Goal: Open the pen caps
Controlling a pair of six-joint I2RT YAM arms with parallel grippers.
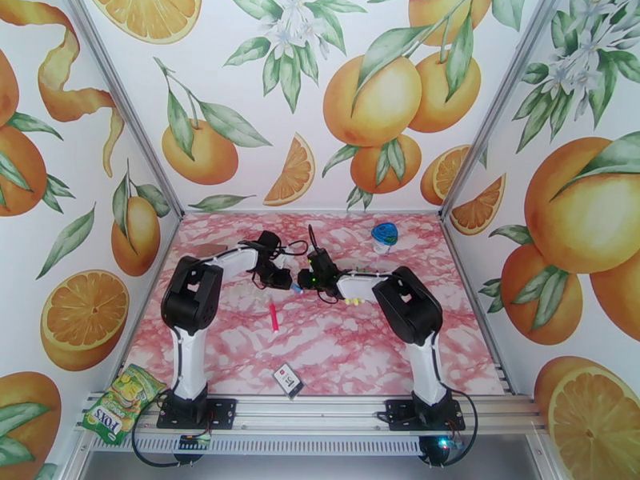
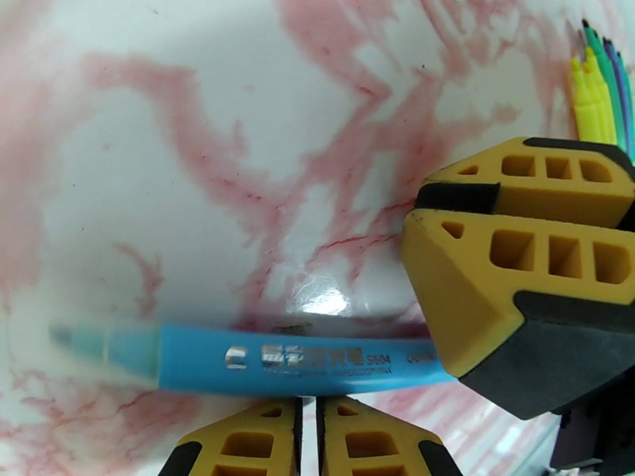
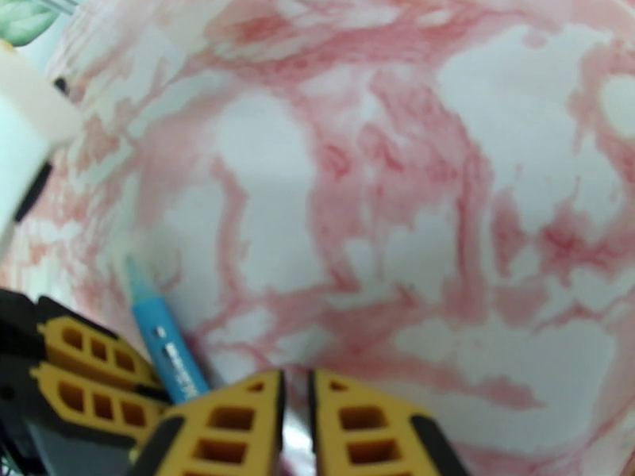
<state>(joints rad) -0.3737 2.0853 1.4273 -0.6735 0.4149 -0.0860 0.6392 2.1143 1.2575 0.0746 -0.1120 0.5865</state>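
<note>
A blue pen (image 2: pixel 294 362) lies level across the left wrist view, with its blurred tip (image 2: pixel 79 343) at the left under a clear cap. My left gripper (image 2: pixel 308 402) is shut just below the pen, and nothing shows between its fingers. My right gripper (image 2: pixel 413 212) is shut at the pen's right end, which runs under its lower finger (image 2: pixel 516 263). In the right wrist view the blue pen (image 3: pixel 171 351) slants between my own shut gripper (image 3: pixel 294 378) and the left fingers (image 3: pixel 87 351). From above, both grippers (image 1: pixel 284 280) (image 1: pixel 306 280) meet at mid-table. I cannot tell whether either one grips the pen.
A pink pen (image 1: pixel 274 316) lies on the marble table (image 1: pixel 336 354) in front of the grippers. Yellow, green and purple pens (image 2: pixel 595 89) lie by the right forearm. A blue-lidded clear container (image 1: pixel 385 235) stands at the back right. A small card (image 1: pixel 288 381) sits near the front edge.
</note>
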